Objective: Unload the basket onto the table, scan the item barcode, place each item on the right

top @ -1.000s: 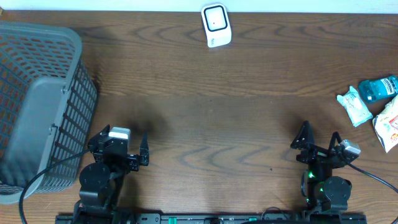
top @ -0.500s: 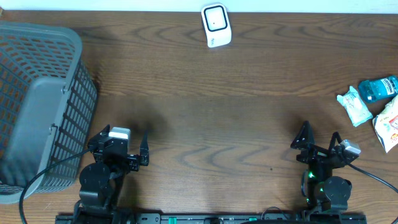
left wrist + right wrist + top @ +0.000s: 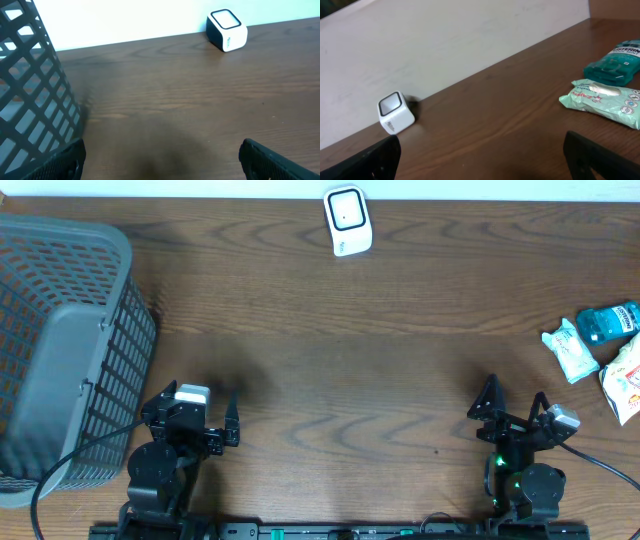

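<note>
Overhead cam: straight down, far, whole table [image 3: 330,330]. Wrist cams: low, near front edge, facing fwd toward scanner [image 3: 348,220] by back wall [image 3: 125,20]. Left view has scanner upper right; right view, lower left. All 3 share it.

Setting: mock shop checkout. Evidence: wooden worktop [image 3: 350,390], white barcode scanner [image 3: 347,220], grey shopping basket [image 3: 60,350], packaged goods [image 3: 570,350].

Soft, even light throughout, a faint shadow beside the basket [image 3: 70,350], wrist views slightly soft.
</note>
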{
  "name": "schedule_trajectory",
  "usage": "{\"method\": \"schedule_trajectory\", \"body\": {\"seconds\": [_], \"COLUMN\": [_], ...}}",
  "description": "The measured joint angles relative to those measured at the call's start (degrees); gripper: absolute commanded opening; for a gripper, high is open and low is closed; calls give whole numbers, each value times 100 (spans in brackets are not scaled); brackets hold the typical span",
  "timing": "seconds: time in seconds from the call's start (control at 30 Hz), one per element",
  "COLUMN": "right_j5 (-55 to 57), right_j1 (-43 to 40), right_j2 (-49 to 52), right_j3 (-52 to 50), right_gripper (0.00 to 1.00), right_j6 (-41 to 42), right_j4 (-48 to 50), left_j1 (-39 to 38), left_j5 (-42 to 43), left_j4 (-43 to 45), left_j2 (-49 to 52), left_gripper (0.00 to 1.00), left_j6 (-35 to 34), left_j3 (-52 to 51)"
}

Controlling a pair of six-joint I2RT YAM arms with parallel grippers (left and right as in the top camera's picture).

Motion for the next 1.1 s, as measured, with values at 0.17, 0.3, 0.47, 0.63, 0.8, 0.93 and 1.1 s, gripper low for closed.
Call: {"method": "schedule_trajectory", "body": {"seconds": [0.17,0.3,0.47,0.63,0.8,0.93,1.1], "right_j5": [0,0,0,2,2,2,2], "right_j1": [0,0,0,0,0,0,0], "right_j2": [0,0,0,-2,-2,0,0], "right_j3": [0,0,0,0,0,0,0], "right_gripper": [99,99,99,99,99,99,99], "right_j6": [0,0,0,0,0,0,0], "right_j4": [-2,0,-2,0,-2,0,0], "left_j1": [42,317,737,782,782,780,780], "left_j5": [0,70,372,538,581,586,581], "left_j4": [7,39,695,1488,1550,1547,1547], "left_j2": [-341,-828,-1150,-1178,-1180,-1180,-1180], "left_gripper": [98,98,98,98,98,98,98], "left_j6": [0,0,0,0,0,0,-52], "left_j3": [-83,-522,-1226,-1576,-1600,-1600,-1600]}}
